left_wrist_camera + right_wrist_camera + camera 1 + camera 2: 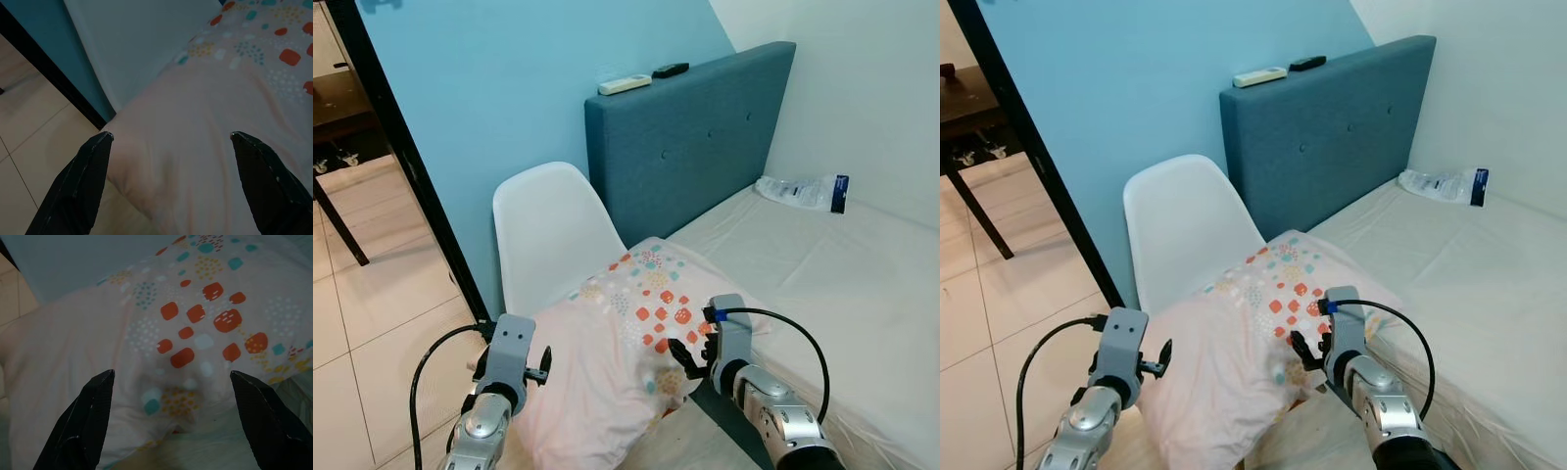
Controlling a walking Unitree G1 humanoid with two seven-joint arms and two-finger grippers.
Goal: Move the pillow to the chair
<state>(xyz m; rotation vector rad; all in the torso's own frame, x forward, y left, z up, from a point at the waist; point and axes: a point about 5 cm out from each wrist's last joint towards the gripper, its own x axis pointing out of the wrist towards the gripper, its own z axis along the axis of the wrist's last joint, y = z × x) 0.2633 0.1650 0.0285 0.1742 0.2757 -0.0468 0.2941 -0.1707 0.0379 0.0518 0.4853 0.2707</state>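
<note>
pillow (626, 333) on white chair (548, 230) seat | left pincer (168, 147) wide | right pincer (171, 382) wide

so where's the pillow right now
In the left eye view the pillow lies low in the middle, draped over the seat of the white chair and touching the bed's edge, between the open left gripper and open right gripper.

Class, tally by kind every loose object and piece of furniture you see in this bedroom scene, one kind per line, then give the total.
Pillow: 1
White chair: 1
Bed with blue headboard: 1
Remote controls on the headboard: 2, white and black
Plastic packet on the mattress: 1
Dark wooden table: 1
Total: 7
</note>
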